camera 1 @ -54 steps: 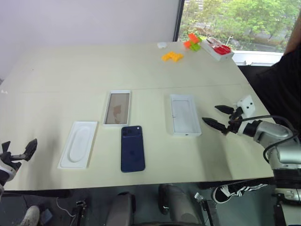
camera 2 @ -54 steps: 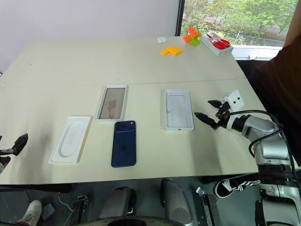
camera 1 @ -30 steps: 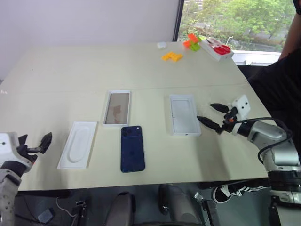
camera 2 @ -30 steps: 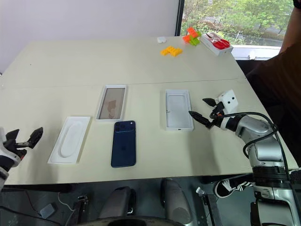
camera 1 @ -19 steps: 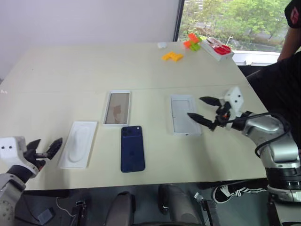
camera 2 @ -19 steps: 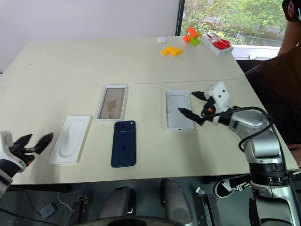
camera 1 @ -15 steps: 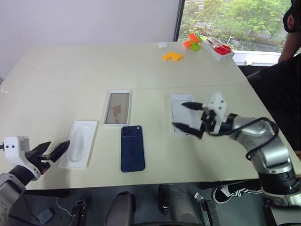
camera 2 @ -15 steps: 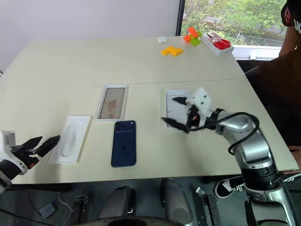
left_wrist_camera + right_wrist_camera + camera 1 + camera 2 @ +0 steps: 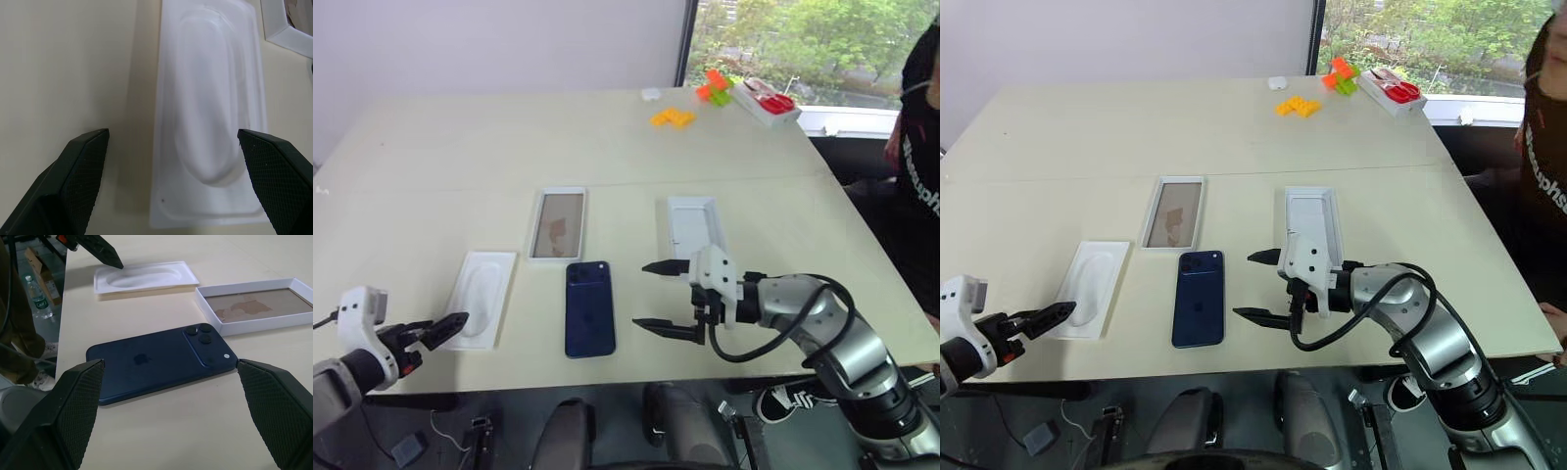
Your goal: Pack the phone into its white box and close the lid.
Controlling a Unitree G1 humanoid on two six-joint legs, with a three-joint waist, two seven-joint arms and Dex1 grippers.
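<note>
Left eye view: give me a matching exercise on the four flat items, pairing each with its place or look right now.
Items:
1. phone
2. white box
3. lid
4. insert

Descriptions:
a. leftmost, with an oval recess
b. rightmost, plain white inside
c. dark blue, lying nearest the robot
d. brownish inside, just beyond the dark blue item

Pairs: 1-c, 2-d, 3-b, 4-a

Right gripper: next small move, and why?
Probably ease the right gripper on toward the phone and turn and lower it so the open fingers straddle the phone's short width. The phone lies flat, camera side up, untouched on the table; the right wrist view shows its long side running across from finger to finger, so the approach isn't lined up yet. The white box sits just beyond the phone.
</note>
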